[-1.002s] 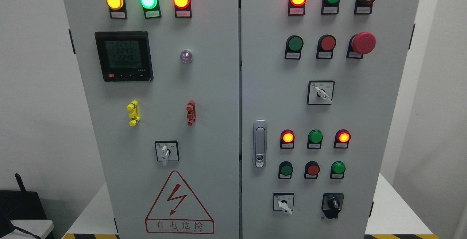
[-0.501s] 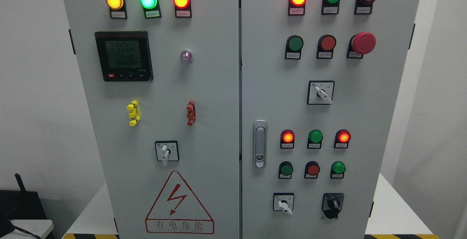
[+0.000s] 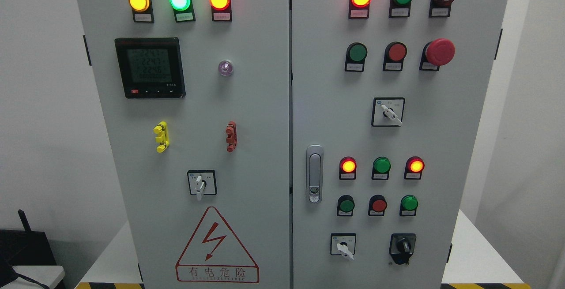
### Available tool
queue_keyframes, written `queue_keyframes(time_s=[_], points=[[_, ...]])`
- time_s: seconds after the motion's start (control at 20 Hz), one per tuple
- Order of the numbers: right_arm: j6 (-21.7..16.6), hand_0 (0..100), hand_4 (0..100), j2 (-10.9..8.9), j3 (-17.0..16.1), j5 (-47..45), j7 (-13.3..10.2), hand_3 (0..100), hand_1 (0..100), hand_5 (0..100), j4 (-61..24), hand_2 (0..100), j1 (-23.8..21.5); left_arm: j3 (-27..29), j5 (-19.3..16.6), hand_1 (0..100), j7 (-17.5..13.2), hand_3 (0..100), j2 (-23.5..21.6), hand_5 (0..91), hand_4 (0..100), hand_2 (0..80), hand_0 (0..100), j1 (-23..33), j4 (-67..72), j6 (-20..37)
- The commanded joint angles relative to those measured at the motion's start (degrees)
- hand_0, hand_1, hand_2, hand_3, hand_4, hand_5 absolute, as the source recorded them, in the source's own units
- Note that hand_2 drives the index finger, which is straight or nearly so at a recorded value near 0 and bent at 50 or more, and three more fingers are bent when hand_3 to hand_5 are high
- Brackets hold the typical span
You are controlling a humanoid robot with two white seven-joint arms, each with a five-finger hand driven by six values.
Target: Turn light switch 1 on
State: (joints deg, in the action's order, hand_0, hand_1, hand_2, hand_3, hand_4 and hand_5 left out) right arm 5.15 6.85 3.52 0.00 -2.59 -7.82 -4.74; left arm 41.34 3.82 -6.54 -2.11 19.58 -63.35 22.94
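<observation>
Grey sheet-metal cabinet [image 3: 247, 148] fills the head view, two doors side by side standing on a white counter [image 3: 476, 253]. Neither robot hand is in the picture, so how far either is open, or whether it holds anything, cannot be told.

Nothing readable marks "light switch 1": the small labels under the controls are too fine to make out. Judging by layout, the likeliest candidates are the push buttons on the right door. There is an upper row with a green button [image 3: 356, 52], a red button [image 3: 397, 52] and a red mushroom stop [image 3: 439, 51], and a lower row with a dark green button [image 3: 346, 205], a red one [image 3: 378, 205] and a brighter green one [image 3: 409, 202]. Above the lower row, two red lamps [image 3: 348, 165] glow either side of an unlit green lamp [image 3: 381, 165].

The step in hand appears to be the approach, with no contact yet. To do it well, the chosen robot hand should come in square to the door face with one finger extended and the rest tucked, so neighbouring buttons are not brushed. The mushroom stop sits just beside the upper red button and must be avoided. The rotary selectors [image 3: 387, 112] protrude and could catch a knuckle. Press straight in, then watch for a matching lamp to change as confirmation.
</observation>
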Motion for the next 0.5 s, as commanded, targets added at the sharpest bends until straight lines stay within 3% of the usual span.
queue_keyframes(time_s=[0.0, 0.2, 0.45], points=[[0.0, 12, 0, 0.0, 0.0, -1.1, 0.0, 0, 39, 0, 0.0, 0, 0.0, 4.8, 0.1, 25, -0.1, 52, -0.5, 65.7, 67, 34.3, 15, -0.6, -22.8, 1.8], [0.0, 12, 0, 0.0, 0.0, -1.1, 0.0, 0, 39, 0, 0.0, 0, 0.0, 1.6, 0.1, 32, 0.9, 58, -0.9, 72.9, 70, 40.7, 10, -1.4, -24.5, 2.5], [0.0, 12, 0, 0.0, 0.0, -1.1, 0.0, 0, 39, 0, 0.0, 0, 0.0, -5.1, -0.3, 37, 5.8, 59, -1.1, 74.5, 71, 41.8, 8, -2.2, -27.6, 3.5]])
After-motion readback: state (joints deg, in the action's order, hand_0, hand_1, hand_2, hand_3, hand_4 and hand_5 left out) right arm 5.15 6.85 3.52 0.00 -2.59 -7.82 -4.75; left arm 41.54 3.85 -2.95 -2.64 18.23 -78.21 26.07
